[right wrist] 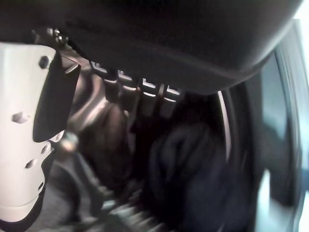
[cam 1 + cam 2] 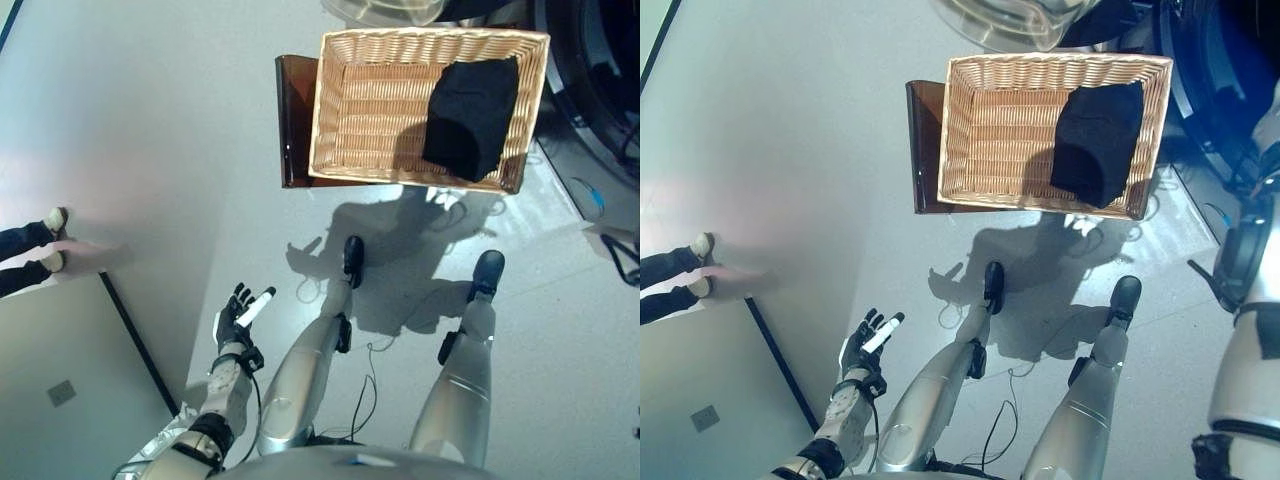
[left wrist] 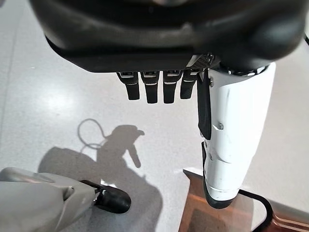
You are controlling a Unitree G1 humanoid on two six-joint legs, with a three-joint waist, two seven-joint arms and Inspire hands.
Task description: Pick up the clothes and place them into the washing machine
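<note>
Our right robot hand [image 1: 120, 87] reaches into the washing machine drum [image 1: 231, 159], fingers straight and released, with dark cloth [image 1: 183, 169] lying just past them. Our left robot hand [image 2: 240, 318] hangs open over the floor, holding nothing. One black garment [image 2: 470, 115] remains in the wicker basket's [image 2: 370, 165] right half, nearer our right arm, on a brown stand [image 2: 293, 120].

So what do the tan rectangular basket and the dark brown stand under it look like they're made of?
The tan rectangular basket looks like woven wicker or rattan with a matte finish: rows of interlaced strands show on its walls and floor. The dark brown stand under it looks like glossy, see-through plastic or acrylic, judging by the sheen along its edge, though lacquered wood is possible.
</note>
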